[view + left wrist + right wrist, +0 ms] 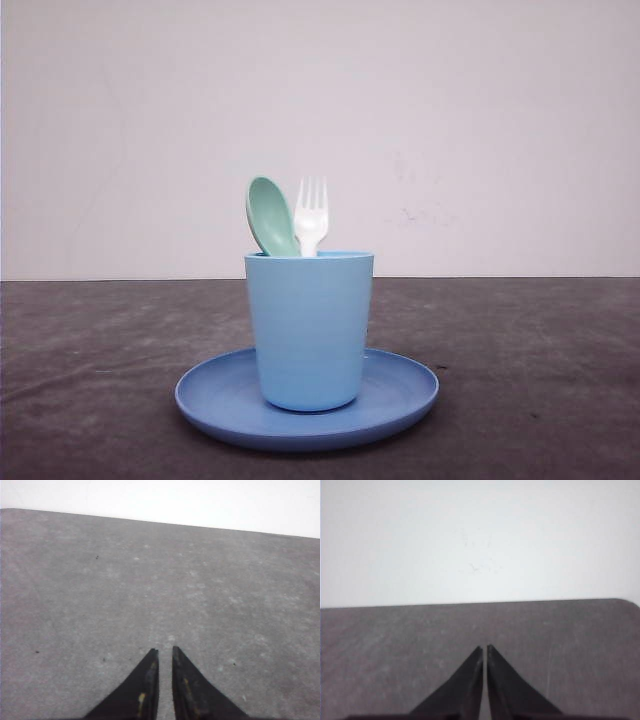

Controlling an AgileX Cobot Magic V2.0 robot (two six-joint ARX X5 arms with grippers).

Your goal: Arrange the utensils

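Observation:
A pale mint-green spoon [270,216] and a small white fork [311,216] stand upright, heads up, inside a light blue cup [309,328]. The cup stands on a round blue plate [400,395] in the middle of the dark table. Their handles are hidden inside the cup. My left gripper [164,651] hangs over bare grey table with its black fingers nearly together and nothing between them. My right gripper [484,647] is shut, empty, above the table near its far edge.
A plain white wall [480,120] rises behind the dark grey table [540,360]. The table's rounded far corner [625,601] lies ahead of the right gripper.

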